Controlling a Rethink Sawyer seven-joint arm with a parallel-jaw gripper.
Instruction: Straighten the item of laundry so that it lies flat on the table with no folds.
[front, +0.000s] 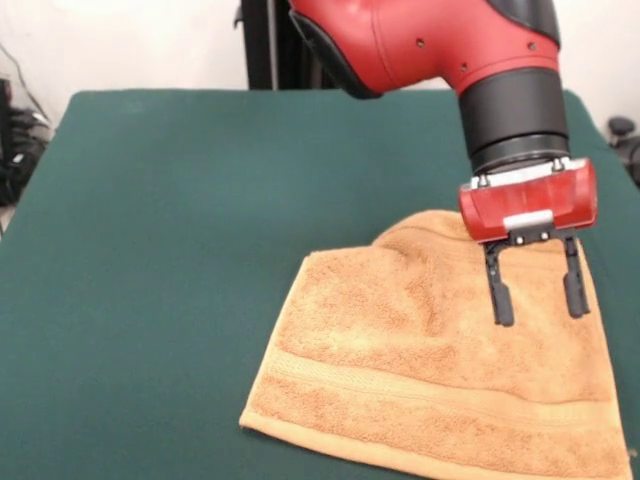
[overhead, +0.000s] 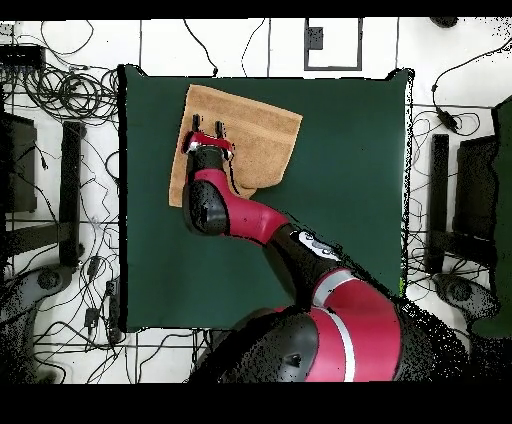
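Note:
The orange-tan towel (front: 400, 350) lies on the dark green table (front: 170, 260) at the front right in the front view. Its near part lies flat, with a band stripe along the front hem. Its far edge is bunched into a rounded fold beside the gripper. My gripper (front: 541, 314) is open, fingers pointing down over the towel's right part, with nothing between them. The tips do not touch the cloth. In the overhead view the towel (overhead: 262, 132) lies near the table's (overhead: 340, 200) top left edge, with the gripper (overhead: 207, 126) over its left part.
The towel's right side reaches the picture's right edge in the front view. In the overhead view, cables (overhead: 60, 95) lie on the floor around the table and dark stands (overhead: 72, 180) flank it on the left and right (overhead: 438, 190).

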